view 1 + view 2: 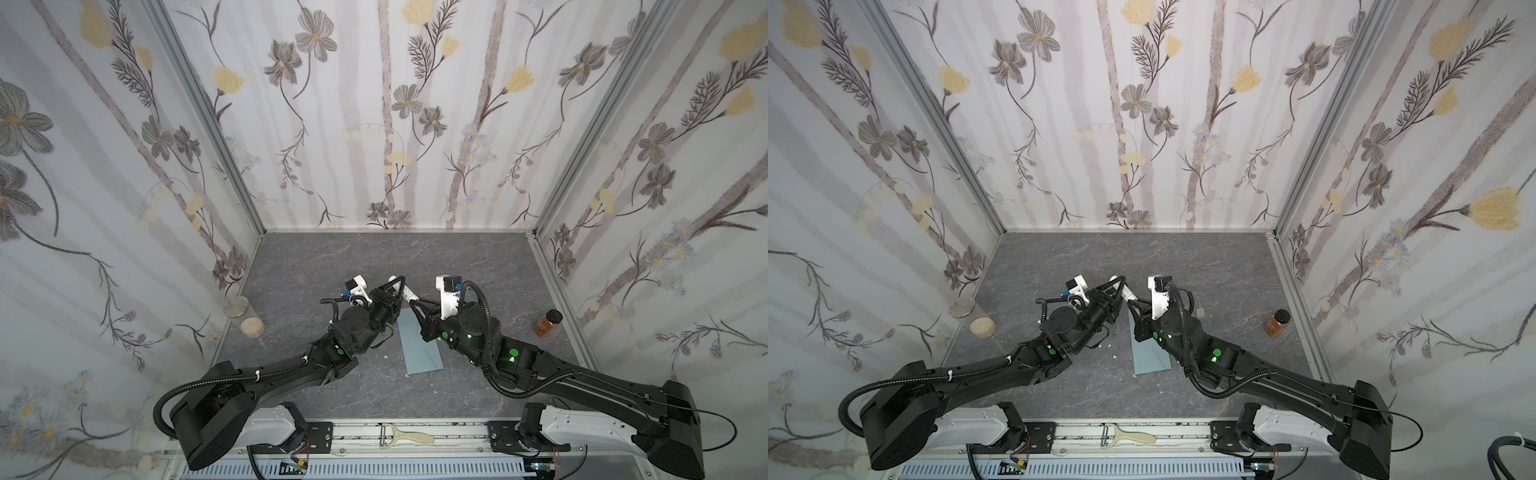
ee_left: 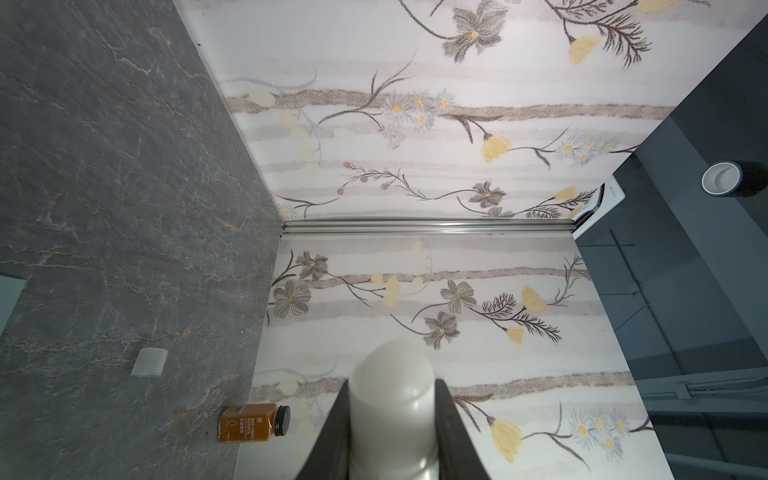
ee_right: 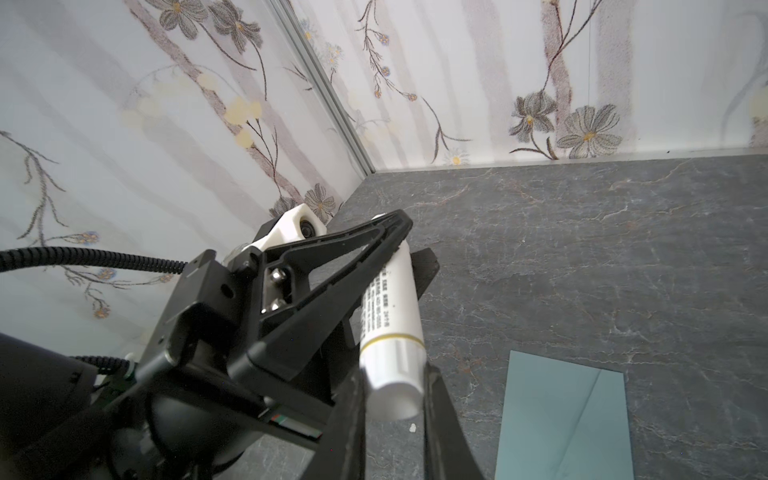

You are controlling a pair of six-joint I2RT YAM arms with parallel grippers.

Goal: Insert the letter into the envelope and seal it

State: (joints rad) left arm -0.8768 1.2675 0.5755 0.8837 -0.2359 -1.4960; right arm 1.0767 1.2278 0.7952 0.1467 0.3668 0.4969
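The blue-grey envelope (image 1: 419,349) (image 1: 1150,353) (image 3: 565,415) lies flat on the dark table between the two arms, its flap folded down. The letter is nowhere in view. Above the envelope's far end, a white glue stick (image 1: 405,293) (image 1: 1128,296) (image 3: 392,332) is held in the air by both grippers. My left gripper (image 1: 397,284) (image 1: 1119,284) (image 2: 392,386) is shut on its body, and its uncapped glue tip (image 2: 392,365) points toward the back left. My right gripper (image 1: 413,305) (image 1: 1133,305) (image 3: 394,374) is shut on the stick's base end.
A small translucent cap (image 1: 1200,311) (image 2: 149,362) lies on the table right of the grippers. An orange spice jar (image 1: 547,322) (image 2: 253,422) stands by the right wall. A glass jar (image 1: 245,318) stands at the left wall. A peeler (image 1: 405,436) rests on the front rail.
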